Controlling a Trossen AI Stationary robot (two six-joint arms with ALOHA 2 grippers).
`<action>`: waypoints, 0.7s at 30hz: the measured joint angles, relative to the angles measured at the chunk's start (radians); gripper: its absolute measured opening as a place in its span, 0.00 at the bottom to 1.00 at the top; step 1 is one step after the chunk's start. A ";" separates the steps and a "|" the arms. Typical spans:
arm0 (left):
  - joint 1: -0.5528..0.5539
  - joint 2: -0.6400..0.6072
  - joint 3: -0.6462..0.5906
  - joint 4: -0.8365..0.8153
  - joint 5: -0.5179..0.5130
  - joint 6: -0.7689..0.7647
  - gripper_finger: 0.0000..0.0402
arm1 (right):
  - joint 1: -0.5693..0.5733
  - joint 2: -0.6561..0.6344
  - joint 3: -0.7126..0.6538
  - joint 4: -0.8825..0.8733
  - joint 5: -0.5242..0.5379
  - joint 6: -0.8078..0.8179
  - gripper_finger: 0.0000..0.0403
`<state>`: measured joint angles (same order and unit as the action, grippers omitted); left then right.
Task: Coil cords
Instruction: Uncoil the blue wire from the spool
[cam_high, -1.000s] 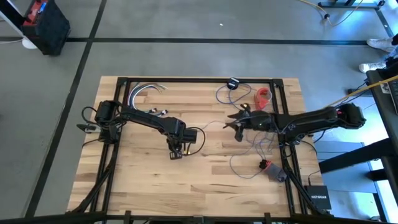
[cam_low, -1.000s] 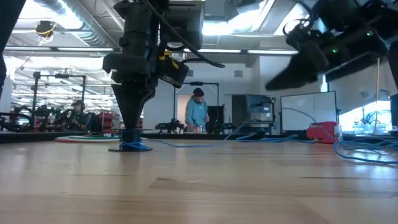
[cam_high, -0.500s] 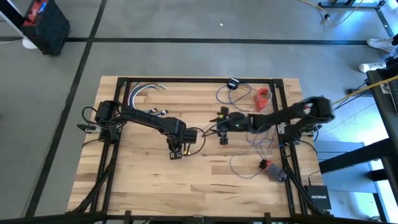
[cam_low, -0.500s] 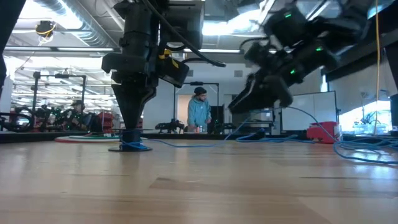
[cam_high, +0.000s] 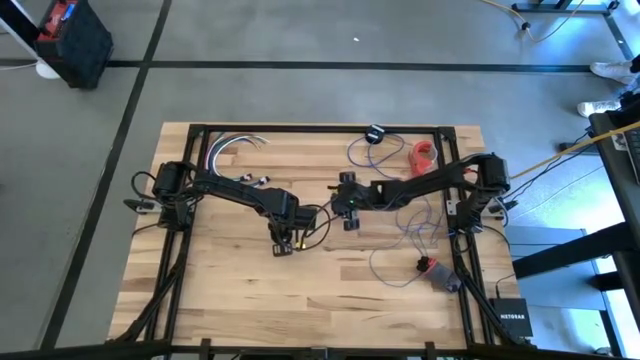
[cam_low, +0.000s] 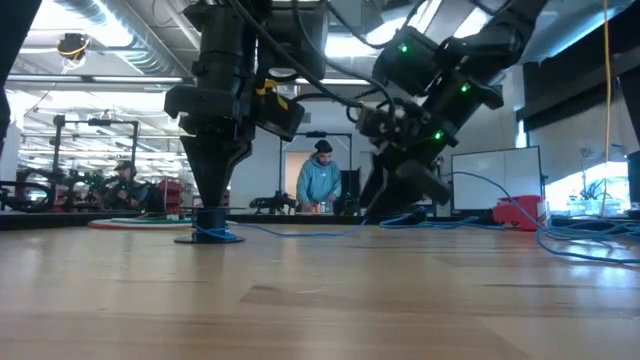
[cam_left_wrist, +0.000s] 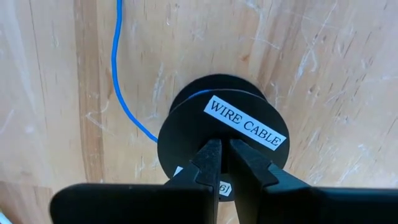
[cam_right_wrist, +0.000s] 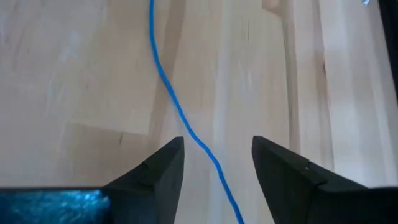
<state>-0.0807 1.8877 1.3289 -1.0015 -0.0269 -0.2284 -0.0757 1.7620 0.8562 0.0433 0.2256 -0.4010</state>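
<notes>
A thin blue cord (cam_left_wrist: 115, 68) runs from a black spool (cam_left_wrist: 214, 134) labelled WIRE CABLE across the wood, then lies in loose loops (cam_high: 398, 258) toward the table's right side. The spool stands on one flange near the table's middle, with turns of cord around its core (cam_low: 214, 237). My left gripper (cam_left_wrist: 224, 163) points straight down on the spool, shut. My right gripper (cam_right_wrist: 214, 163) slants down just right of the spool, open. Its two fingers stand on either side of the cord (cam_right_wrist: 163, 81) without touching it. My left gripper comes from above, pointing down, with its shut fingertips (cam_left_wrist: 211, 155) on the spool's top flange (cam_left_wrist: 186, 146) near its middle. The fingers themselves hide whether they pinch anything there. The spool stands upright on the table under them (cam_low: 212, 238).
A second black spool (cam_high: 375, 133) and a red coil (cam_high: 425, 155) lie near the far edge. A red-and-black piece (cam_high: 430, 267) sits at the right. Pale cables (cam_high: 232, 148) curve at the far left. People stand in the room beyond the table.
My right gripper has swung from the table's right side toward the left, down and closer to the spool, rolling its wrist as it went. It now stands low over the cord. The left gripper and the spool have kept still.
</notes>
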 joint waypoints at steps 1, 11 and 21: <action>0.000 0.000 0.000 0.000 0.000 0.000 0.05 | -0.007 0.008 0.002 0.002 0.000 -0.011 0.48; 0.000 0.000 0.000 0.001 0.000 0.000 0.05 | -0.057 0.061 0.003 0.010 -0.103 -0.053 0.36; 0.000 0.000 0.000 0.000 0.000 0.000 0.05 | -0.055 0.056 0.002 -0.014 -0.118 -0.089 0.03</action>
<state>-0.0807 1.8877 1.3285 -1.0016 -0.0268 -0.2280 -0.1310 1.8179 0.8585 0.0291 0.1078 -0.4896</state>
